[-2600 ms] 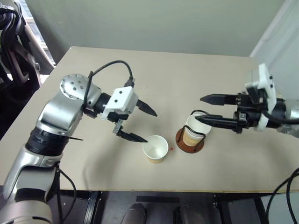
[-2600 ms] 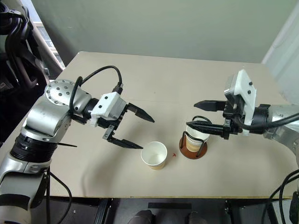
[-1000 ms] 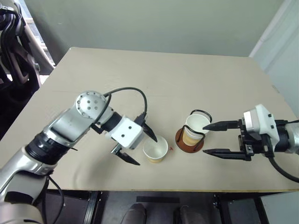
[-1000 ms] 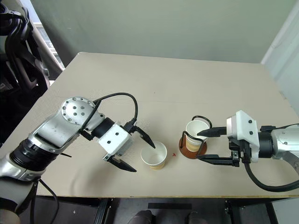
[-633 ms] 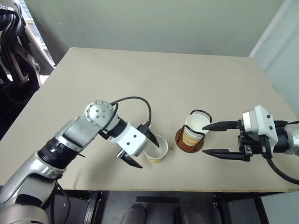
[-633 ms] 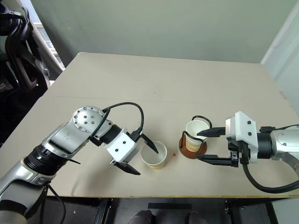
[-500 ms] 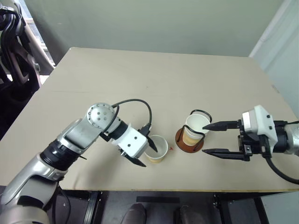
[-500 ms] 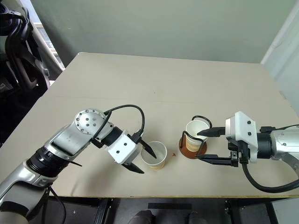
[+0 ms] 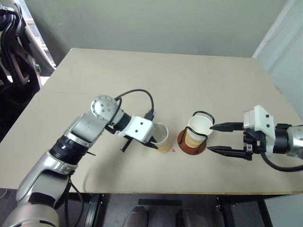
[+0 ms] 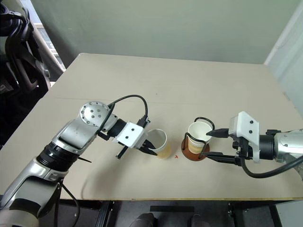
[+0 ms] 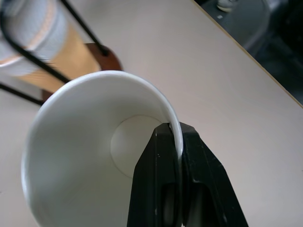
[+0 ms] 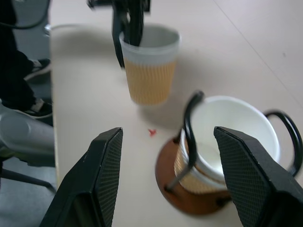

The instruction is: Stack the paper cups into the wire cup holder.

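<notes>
A tan paper cup (image 9: 161, 137) with a white inside stands near the table's front edge, leaning a little. My left gripper (image 11: 175, 128) is shut on the rim on the side facing the arm, one finger inside the cup and one outside. To its right is the wire cup holder (image 9: 191, 143), a reddish-brown disc with black wire loops, with nested paper cups (image 9: 199, 126) inside it. My right gripper (image 9: 209, 138) is open just right of the holder, its fingertips (image 12: 110, 142) pointing at it without touching.
The tan table (image 9: 156, 85) has free room behind and to the left of the cups. Its front edge runs close below the cup and holder. A small red speck (image 9: 173, 150) lies between them. Dark chairs (image 9: 12, 52) stand off the table's left.
My left gripper slid in from the left and shut on the cup's rim. The cup has shifted slightly toward the holder and tilted. My right gripper stays open beside the holder.
</notes>
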Available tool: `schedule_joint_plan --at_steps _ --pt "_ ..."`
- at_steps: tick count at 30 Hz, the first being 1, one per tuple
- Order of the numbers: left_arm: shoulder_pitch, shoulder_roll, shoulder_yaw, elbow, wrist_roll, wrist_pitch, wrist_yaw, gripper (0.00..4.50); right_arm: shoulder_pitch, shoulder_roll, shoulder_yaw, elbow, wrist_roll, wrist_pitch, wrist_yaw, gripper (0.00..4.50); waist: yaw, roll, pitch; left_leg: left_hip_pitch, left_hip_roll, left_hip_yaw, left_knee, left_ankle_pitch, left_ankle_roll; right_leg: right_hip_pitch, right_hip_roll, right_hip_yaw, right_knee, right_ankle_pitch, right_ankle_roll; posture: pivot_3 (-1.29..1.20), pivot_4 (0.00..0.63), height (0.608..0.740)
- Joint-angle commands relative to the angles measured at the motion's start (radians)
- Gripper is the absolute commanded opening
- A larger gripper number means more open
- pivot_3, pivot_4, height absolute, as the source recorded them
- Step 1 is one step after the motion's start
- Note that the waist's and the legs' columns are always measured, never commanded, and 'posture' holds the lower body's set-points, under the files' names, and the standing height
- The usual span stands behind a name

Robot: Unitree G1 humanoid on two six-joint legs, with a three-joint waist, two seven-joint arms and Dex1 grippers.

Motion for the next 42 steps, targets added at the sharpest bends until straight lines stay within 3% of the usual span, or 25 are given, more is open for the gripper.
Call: schedule_joint_plan --at_steps 1,6,16,27,42 --pt "-0.052 -0.02 0.062 -0.037 -0.073 0.087 -0.012 0.05 -0.031 -0.03 -0.018 0.013 0.007 0.065 -0.041 3.09 0.001 0.0 0.0 0.0 0.0 0.0 0.0 0.0 0.0 0.0 0.0 0.0 0.0 0.0 0.0 0.0 0.15 0.74" --pt "-0.127 -0.042 0.094 -0.047 -0.148 0.204 -0.036 0.05 -0.03 -0.045 -0.032 0.039 -0.006 0.1 -0.052 3.09 0.002 0.0 0.0 0.0 0.0 0.0 0.0 0.0 0.0 0.0 0.0 0.0 0.0 0.0 0.0 0.0 0.15 0.74" --pt "-0.288 -0.1 0.09 0.125 -0.138 0.136 -0.051 0.05 0.05 -0.072 -0.033 0.055 -0.085 0.061 -0.022 3.09 0.004 0.0 0.0 0.0 0.0 0.0 0.001 0.0 0.0 0.0 0.0 0.0 0.0 0.0 0.0 0.0 0.15 0.74" --pt "-0.434 -0.108 -0.039 0.262 -0.25 0.089 -0.051 0.05 0.072 -0.066 -0.04 0.04 -0.092 0.063 -0.015 3.09 0.005 0.0 0.0 0.0 0.0 0.0 0.001 0.0 0.0 0.001 0.0 0.0 -0.001 0.0 0.001 0.0 0.15 0.74" --pt "-0.572 -0.227 -0.164 0.477 -0.274 -0.033 -0.051 0.05 0.076 -0.065 -0.036 0.041 -0.097 0.06 -0.015 3.09 0.011 0.0 0.0 -0.003 0.0 0.001 0.002 -0.001 0.001 0.001 0.0 0.0 -0.005 0.001 0.004 0.0 0.15 0.74"
